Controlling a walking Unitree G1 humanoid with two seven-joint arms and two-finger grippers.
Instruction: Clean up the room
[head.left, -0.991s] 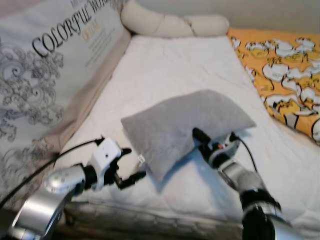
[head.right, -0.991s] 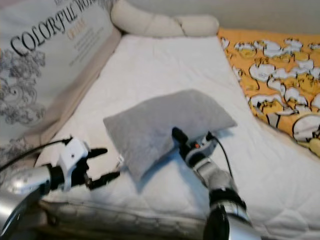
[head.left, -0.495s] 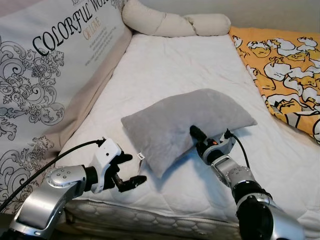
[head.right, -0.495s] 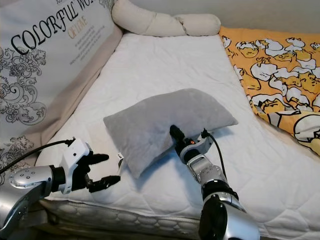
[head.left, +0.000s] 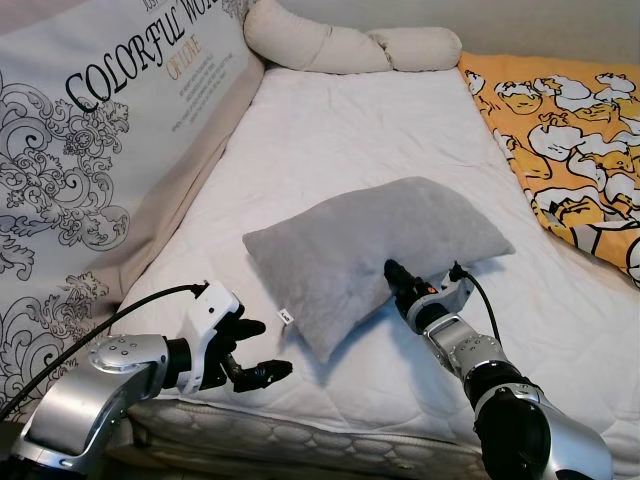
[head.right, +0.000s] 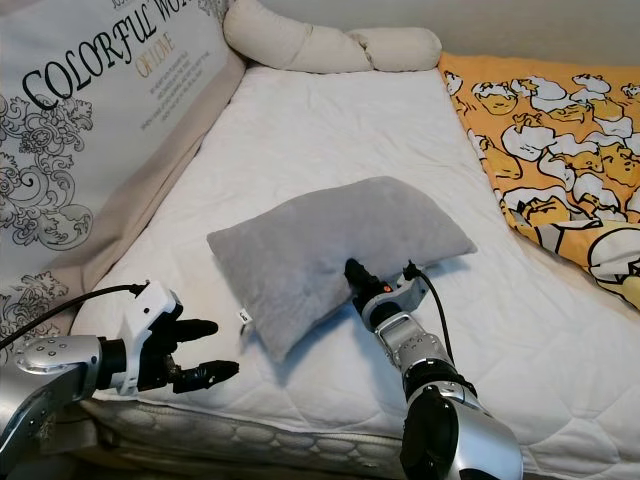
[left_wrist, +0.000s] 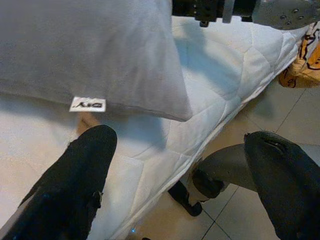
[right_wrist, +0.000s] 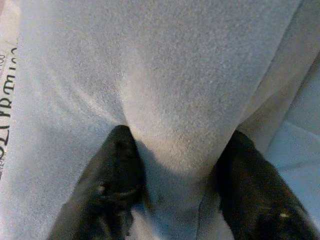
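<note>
Grey pillow (head.left: 378, 250): lies slantwise on the white quilted mattress (head.left: 340, 130), near its front edge, one corner pointing toward the robot.
Right gripper (right_wrist: 175, 185): fingers (right_wrist: 117, 170) set apart on either side of a fold of the pillow's fabric, which bulges between them; they press into its near edge and grip it.
Left gripper (head.left: 250, 352): fingers (left_wrist: 80, 175) spread wide, holding nothing; it hovers over the mattress's front edge, just beside the pillow's near corner and apart from it.
Pillow relative to jaws: the near corner with a small white label (left_wrist: 88, 104) lies just ahead of the left fingers; the right-hand part of the near edge sits between the right fingers.
Pillow's look: soft, fuzzy, plump in the middle, evenly grey.
Surroundings: a printed headboard cushion (head.left: 100, 130) stands along the left side, a cream bolster (head.left: 350, 45) lies at the far end, an orange patterned blanket (head.left: 570, 150) covers the right side.
</note>
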